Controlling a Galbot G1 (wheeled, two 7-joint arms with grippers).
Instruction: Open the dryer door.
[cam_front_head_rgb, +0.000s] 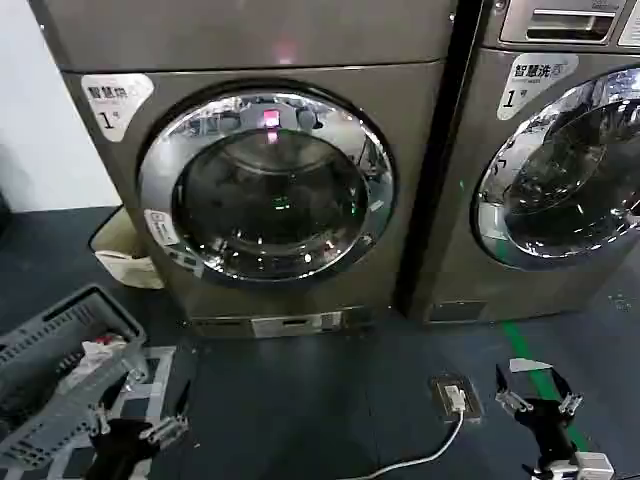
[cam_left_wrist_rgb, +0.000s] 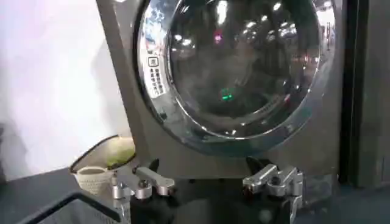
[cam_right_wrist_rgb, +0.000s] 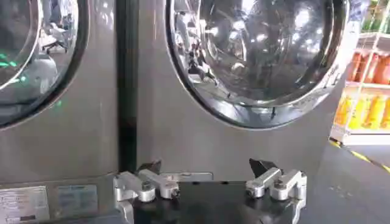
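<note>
Two grey front-loading machines stand side by side, and the dryer door (cam_front_head_rgb: 266, 186) on the nearer, left-hand machine is closed, its round chrome-ringed glass flush against the cabinet, with a small pink light reflected near its top and a green glint near its middle. A second machine (cam_front_head_rgb: 560, 160) stands just to its right, its door also closed. The left gripper (cam_front_head_rgb: 138, 425) hangs low near the floor, well in front of the dryer and below the door, with its fingers spread apart and nothing between them; its wrist view looks up at the door's lower rim. The right gripper (cam_front_head_rgb: 536, 392) sits low in front of the second machine, fingers likewise spread and empty. A grey plastic basket (cam_front_head_rgb: 55, 370) lies on the dark floor beside the left gripper, and a cream bin (cam_front_head_rgb: 125, 250) rests against the dryer's left side. A floor socket (cam_front_head_rgb: 455, 396) with a white cable lies between the grippers.
</note>
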